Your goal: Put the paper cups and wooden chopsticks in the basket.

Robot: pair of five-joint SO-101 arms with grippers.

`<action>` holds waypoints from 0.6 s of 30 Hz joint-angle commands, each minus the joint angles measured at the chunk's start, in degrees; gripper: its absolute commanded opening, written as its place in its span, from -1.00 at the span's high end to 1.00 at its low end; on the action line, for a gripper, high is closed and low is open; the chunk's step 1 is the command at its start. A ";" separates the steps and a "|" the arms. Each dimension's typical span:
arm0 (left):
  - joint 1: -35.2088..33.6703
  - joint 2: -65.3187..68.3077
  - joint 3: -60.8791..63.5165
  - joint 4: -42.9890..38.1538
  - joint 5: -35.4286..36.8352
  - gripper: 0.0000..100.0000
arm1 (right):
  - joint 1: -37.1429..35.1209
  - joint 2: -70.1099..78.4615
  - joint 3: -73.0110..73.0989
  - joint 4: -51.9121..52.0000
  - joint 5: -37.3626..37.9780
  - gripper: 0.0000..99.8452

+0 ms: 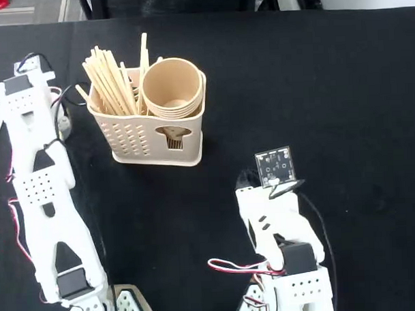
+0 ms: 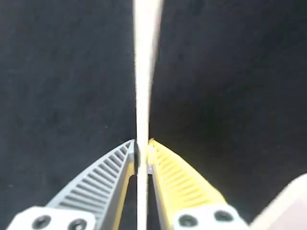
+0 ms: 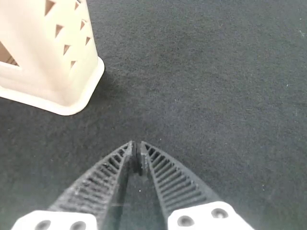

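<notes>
The left gripper is pinched on one chopstick, which runs straight out past the tips over the black table. It is pale, slim wood, likely light, stiff and smooth (apt to swivel in so narrow a pinch), so a hold nearer mid-length would steady it. The right gripper is pressed together, empty, near the basket, which holds the cups and other chopsticks.

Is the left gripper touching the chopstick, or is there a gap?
Touching. The left wrist view shows the chopstick pinched in the left gripper, with no gap on either side.
</notes>
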 commanded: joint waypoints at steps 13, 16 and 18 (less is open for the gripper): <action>-7.78 -13.89 -16.92 2.64 2.90 0.95 | 0.70 -0.66 -0.04 0.09 0.35 0.97; -7.69 -21.10 -9.01 2.64 2.73 0.95 | 0.70 -0.66 -0.04 0.09 0.35 0.97; -7.60 -28.31 1.80 2.64 2.02 0.95 | 0.70 -0.66 -0.04 0.09 0.35 0.97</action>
